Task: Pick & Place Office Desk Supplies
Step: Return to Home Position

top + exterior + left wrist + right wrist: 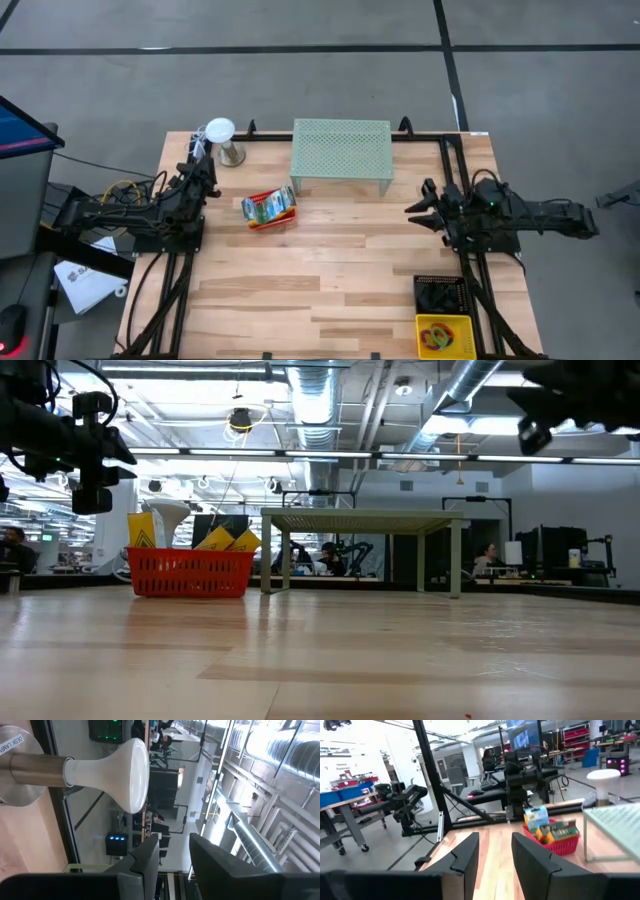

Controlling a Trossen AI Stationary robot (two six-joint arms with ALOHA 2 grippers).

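- From above, we see the left pincer (205, 163) held over the far-left part of the wooden worktop (330, 270), just beside the desk lamp (221, 136). We cannot tell its finger gap from here.
- The right pincer (417, 206) hangs over the right side of the worktop, fingers spread and holding nothing.
- The crayon boxes (268, 205) sit inside the red tray (262, 224), left of centre and just near-left of the mint-green mesh shelf (341, 148) at the far edge.
- In the near-right corner, coloured elastic loops (443, 335) lie in the yellow tray (424, 346). The black tray (441, 293) sits just beyond it, and its contents are too dark to make out.
- At worktop height, the red tray (190, 573) stands left of the mesh shelf (360, 516), with yellow crayon boxes (227, 540) poking above its rim. Both arms hang high, well clear of the worktop.
- From the left wrist, the left pincer (174, 857) has its fingers (147, 860) slightly apart and empty. The white shade of the desk lamp (131, 770) is close ahead.
- From the right wrist, the right pincer (495, 854) is likewise spread and empty. Across the worktop, the red tray (559, 846) holds an upright crayon box and a green card pack (563, 829), next to the mesh shelf (615, 822).
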